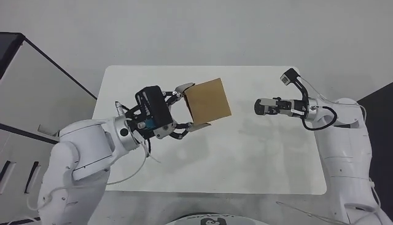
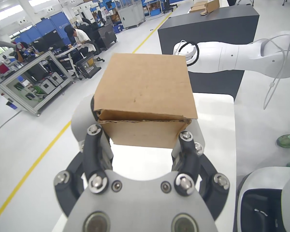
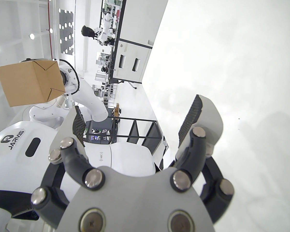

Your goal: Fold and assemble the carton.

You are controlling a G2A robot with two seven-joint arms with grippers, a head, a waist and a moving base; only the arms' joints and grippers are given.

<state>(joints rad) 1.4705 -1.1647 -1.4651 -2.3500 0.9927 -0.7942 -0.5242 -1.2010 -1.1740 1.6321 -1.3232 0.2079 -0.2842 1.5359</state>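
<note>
We see the left gripper (image 1: pixel 190 108) clenched on two sides of the closed brown carton (image 1: pixel 209 100), held over the white table (image 1: pixel 245 163). The right gripper (image 1: pixel 258 107) hangs well apart, fingers spread wide, released.

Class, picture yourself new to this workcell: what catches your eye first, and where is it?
The brown carton, folded into a box, stands out most, clamped in the left end effector above the white table. Across from it, the right end effector hangs open and empty over the table's other side.
</note>
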